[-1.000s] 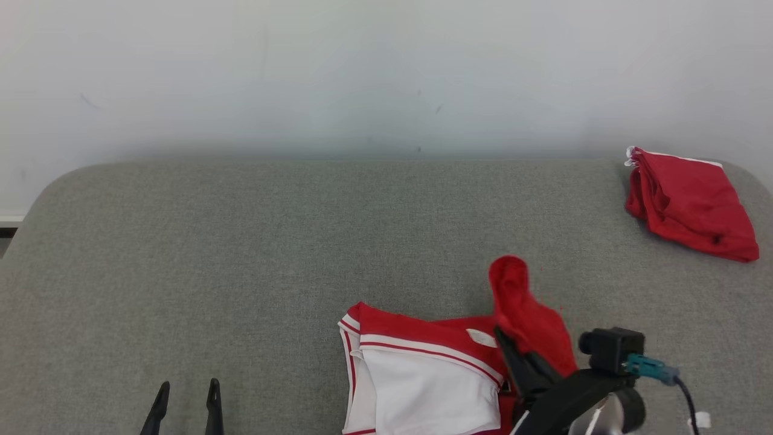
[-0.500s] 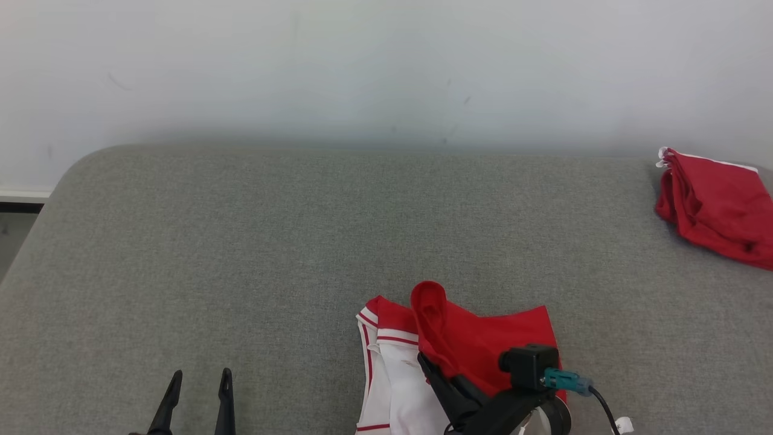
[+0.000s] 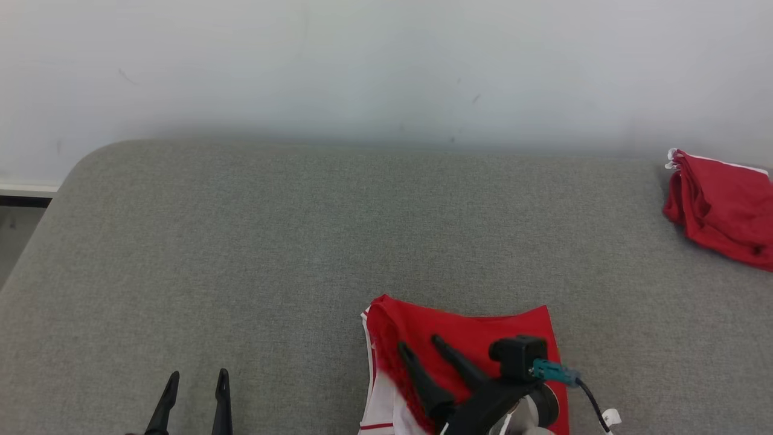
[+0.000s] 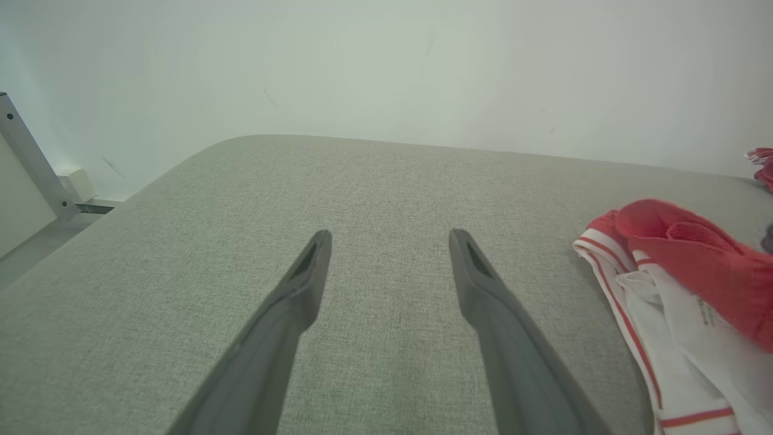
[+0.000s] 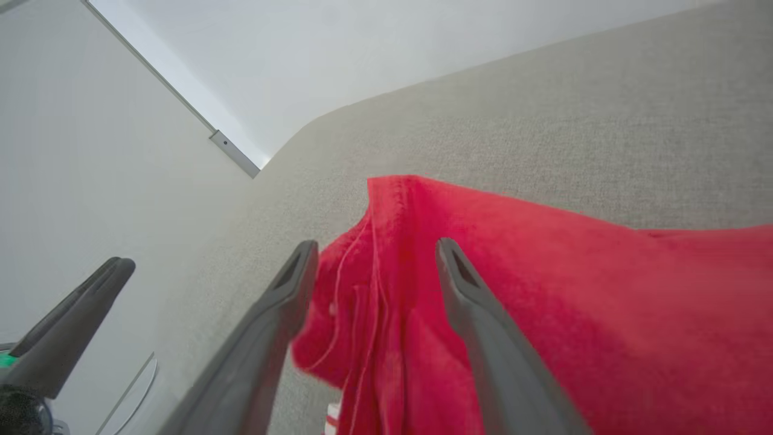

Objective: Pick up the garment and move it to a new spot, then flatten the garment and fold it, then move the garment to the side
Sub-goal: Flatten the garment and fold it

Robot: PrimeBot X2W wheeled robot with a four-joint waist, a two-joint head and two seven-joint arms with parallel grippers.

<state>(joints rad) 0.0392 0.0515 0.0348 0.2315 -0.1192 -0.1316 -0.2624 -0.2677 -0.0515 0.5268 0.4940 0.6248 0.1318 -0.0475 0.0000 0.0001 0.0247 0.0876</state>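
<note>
Releasing the fold: right gripper [image 3: 418, 342] spread open over the garment [image 3: 483, 326].

Left gripper [image 3: 199, 373] sits at the near left of the grey padded surface [image 3: 302, 241], fingers apart, nothing between them, well clear of the cloth; probably parked out of the way. Centre-right, at the near edge, the garment lies with its red layer over the white panel and a white strip showing along the left hem. Right fingers stand wide above it, the cloth loose, likely let go so the fold stays. Far right: another red garment [image 3: 718, 205], folded, apparently set aside. A second ago the right fingers pinched a raised red flap and the white panel was mostly bare; that flap has since gone leftward and down. The camera also shifted.
</note>
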